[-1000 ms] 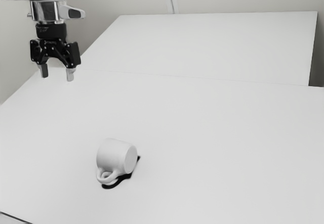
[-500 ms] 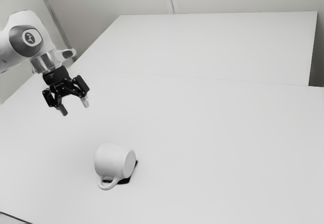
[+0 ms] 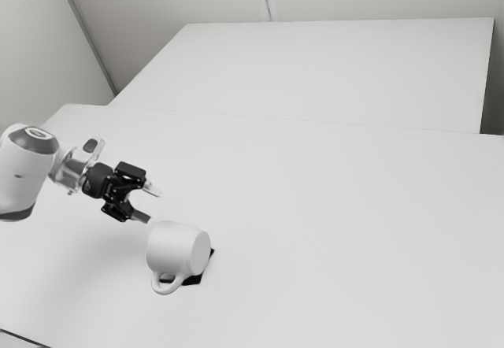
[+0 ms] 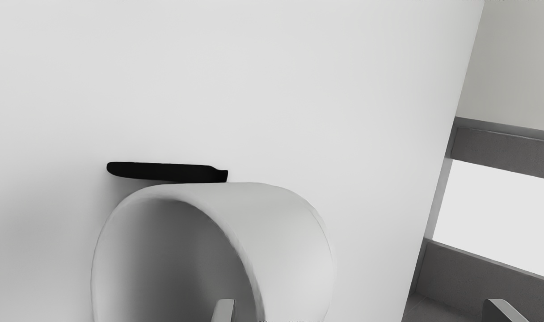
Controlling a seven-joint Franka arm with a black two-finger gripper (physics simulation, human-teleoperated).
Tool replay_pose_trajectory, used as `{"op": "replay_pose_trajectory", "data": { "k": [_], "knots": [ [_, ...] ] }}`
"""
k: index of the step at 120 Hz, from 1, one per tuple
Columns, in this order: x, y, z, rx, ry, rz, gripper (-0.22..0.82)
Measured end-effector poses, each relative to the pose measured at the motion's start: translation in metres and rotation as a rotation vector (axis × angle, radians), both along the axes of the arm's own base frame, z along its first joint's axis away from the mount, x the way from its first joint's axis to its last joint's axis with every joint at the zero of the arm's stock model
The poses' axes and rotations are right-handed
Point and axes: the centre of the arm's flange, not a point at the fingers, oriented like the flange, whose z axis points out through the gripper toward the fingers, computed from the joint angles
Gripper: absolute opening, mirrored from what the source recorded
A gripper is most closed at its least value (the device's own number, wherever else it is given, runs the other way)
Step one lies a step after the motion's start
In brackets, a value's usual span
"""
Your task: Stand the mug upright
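Okay: smooth, rounded white mug (image 3: 175,247), count one, lies on its side on the matte white flat tabletop (image 3: 339,214), mouth toward the gripper, base toward the exterior view's right. One loop handle (image 3: 166,286), low on the mug's side. One flat black patch (image 3: 207,267) beside/under the mug. Black two-finger gripper (image 3: 151,205) near the mug's mouth, two grey fingers spread wide, nothing held. Tabletop spreads around the mug; its edges run well apart from it.

The rounded white arm (image 3: 22,176) has a grey cap (image 3: 35,140), silvery collar (image 3: 69,170) and black, grey-tipped end effector (image 3: 149,204).
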Motion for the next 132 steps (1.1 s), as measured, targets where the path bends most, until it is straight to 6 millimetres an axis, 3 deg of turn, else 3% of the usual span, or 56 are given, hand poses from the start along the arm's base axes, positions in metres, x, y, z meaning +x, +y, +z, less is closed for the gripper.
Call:
{"op": "replay_pose_trajectory", "data": {
  "k": [45,81,108,132],
  "knots": [
    [-0.022,-0.006,-0.053,-0.072,-0.111,-0.044,0.6],
    [-0.028,-0.022,-0.061,-0.137,-0.204,-0.048,0.59],
    [-0.025,-0.032,-0.061,-0.159,-0.258,-0.061,0.1],
    [-0.023,-0.035,-0.052,-0.211,-0.308,-0.066,-0.1]
  ]
}}
